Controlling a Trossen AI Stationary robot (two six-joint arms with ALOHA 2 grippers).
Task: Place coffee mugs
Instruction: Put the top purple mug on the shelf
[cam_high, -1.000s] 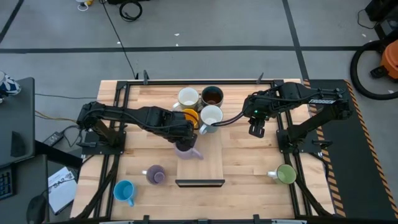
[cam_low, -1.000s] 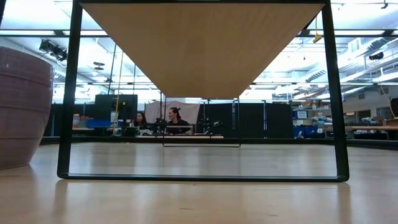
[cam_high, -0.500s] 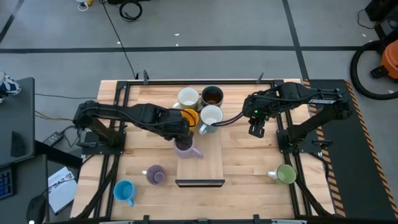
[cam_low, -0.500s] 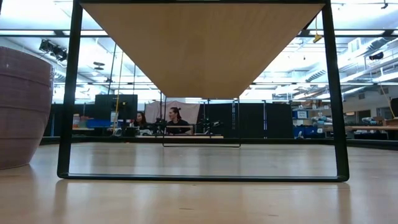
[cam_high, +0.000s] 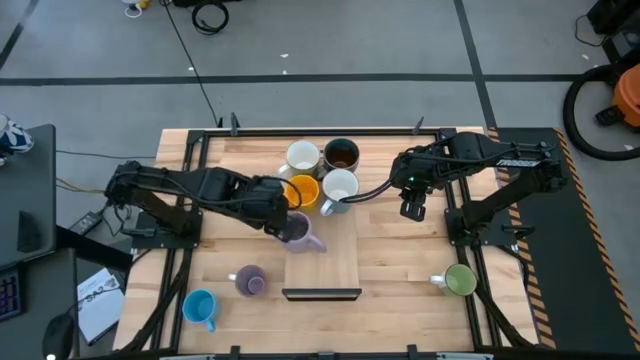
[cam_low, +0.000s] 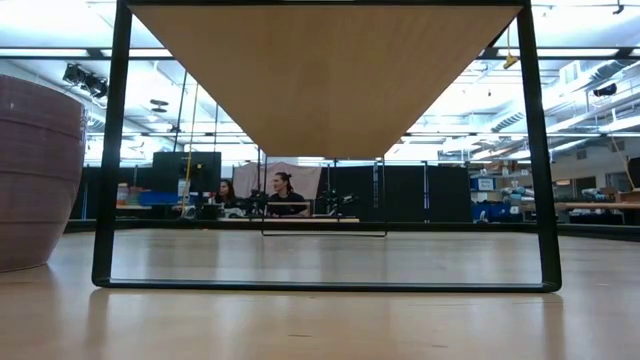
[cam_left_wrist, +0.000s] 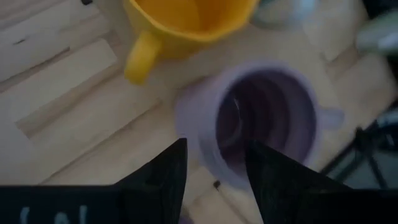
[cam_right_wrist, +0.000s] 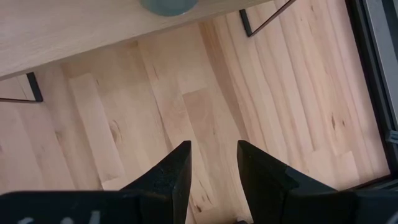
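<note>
A lavender mug (cam_high: 298, 231) (cam_left_wrist: 267, 118) stands upright on its base on a raised light wood shelf (cam_high: 335, 262), its handle toward the right. My left gripper (cam_high: 277, 216) (cam_left_wrist: 214, 146) is open above this mug. Behind it stand an orange mug (cam_high: 303, 190) (cam_left_wrist: 186, 15), two white mugs (cam_high: 303, 157) (cam_high: 340, 185) and a dark grey mug (cam_high: 341, 153). A second lavender mug (cam_high: 250, 281) (cam_low: 30, 170), a light blue mug (cam_high: 200, 307) and a green mug (cam_high: 460, 279) stand on the table. My right gripper (cam_high: 412, 208) (cam_right_wrist: 212, 149) hangs open over bare table.
The shelf has black metal legs (cam_low: 108, 150) (cam_right_wrist: 249, 25) and stands in the table's middle. Bare wood lies between the shelf and the green mug. The table's black frame (cam_high: 470, 240) runs along both sides. People sit at desks far behind the table (cam_low: 280, 195).
My left gripper has drawn back above the lavender mug toward the table's left edge, uncovering the mug's rim and the orange mug. The lavender mug stays upright on the shelf.
</note>
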